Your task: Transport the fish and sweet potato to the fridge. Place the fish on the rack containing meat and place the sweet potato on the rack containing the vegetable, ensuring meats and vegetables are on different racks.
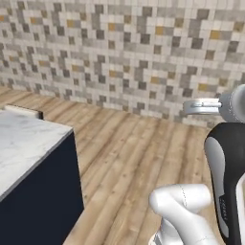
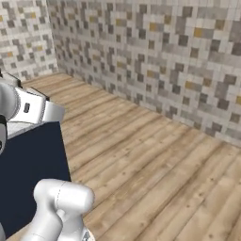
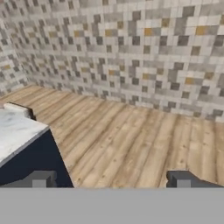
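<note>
Matt wood-plank floor (image 1: 143, 153), marble countertop (image 1: 24, 143)

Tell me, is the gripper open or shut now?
Open: in the hand view the gripper has its two fingertips far apart, with nothing between them.

Marble counter (image 1: 21, 143) cut off leftward

Gripper: we see our gripper (image 3: 111, 179) with its two dark fingertips (image 3: 40, 179) set wide apart, nothing between them.
Floor: we look out over a wooden plank floor (image 3: 131, 140) running to the wall.
Wall: a mosaic tile wall (image 3: 122, 48) in grey, white and ochre.
Counter: a white marble counter (image 3: 15, 133) over a dark blue cabinet (image 3: 37, 159), at the left; its corner points toward the floor.
</note>
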### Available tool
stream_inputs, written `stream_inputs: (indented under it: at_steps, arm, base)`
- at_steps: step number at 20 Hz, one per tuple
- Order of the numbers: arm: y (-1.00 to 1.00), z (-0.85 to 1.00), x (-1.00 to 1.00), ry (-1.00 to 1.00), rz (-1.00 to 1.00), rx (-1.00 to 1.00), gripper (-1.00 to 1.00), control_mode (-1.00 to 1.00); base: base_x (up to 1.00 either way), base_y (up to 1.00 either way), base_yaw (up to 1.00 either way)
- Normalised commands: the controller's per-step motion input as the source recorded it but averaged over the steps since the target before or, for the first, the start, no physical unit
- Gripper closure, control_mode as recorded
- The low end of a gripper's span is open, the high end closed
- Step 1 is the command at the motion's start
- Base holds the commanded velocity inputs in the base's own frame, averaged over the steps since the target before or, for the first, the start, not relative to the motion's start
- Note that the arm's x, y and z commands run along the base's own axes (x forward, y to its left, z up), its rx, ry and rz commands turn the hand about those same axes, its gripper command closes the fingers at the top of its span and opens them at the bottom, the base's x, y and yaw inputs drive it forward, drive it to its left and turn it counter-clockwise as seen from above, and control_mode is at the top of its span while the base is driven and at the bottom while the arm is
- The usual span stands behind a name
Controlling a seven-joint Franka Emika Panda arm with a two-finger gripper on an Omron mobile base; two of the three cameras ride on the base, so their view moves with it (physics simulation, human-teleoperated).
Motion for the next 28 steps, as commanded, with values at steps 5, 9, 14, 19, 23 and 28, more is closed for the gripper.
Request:
stream_inputs:
  at_steps: [5, 9, 14, 19, 23, 28]
  arm:
    - [0.00, 0.00, 0.00, 0.00, 0.00, 0.00, -1.00, 1.00]
    - [0.00, 0.00, 0.00, 0.00, 0.00, 0.00, -1.00, 1.00]
    - [0.00, 0.00, 0.00, 0.00, 0.00, 0.00, -1.00, 1.00]
    - [0.00, 0.00, 0.00, 0.00, 0.00, 0.00, -1.00, 1.00]
    - [0.00, 0.00, 0.00, 0.00, 0.00, 0.00, -1.00, 1.00]
    - [0.00, 0.00, 0.00, 0.00, 0.00, 0.00, -1.00, 1.00]
  base:
    - [1.00, -0.84, 0.39]
    - [1.00, -0.82, 0.40]
    - [1.00, -0.82, 0.40]
    - [1.00, -0.86, 0.39]
    - [1.00, -0.83, 0.39]
    - [1.00, -0.71, 0.34]
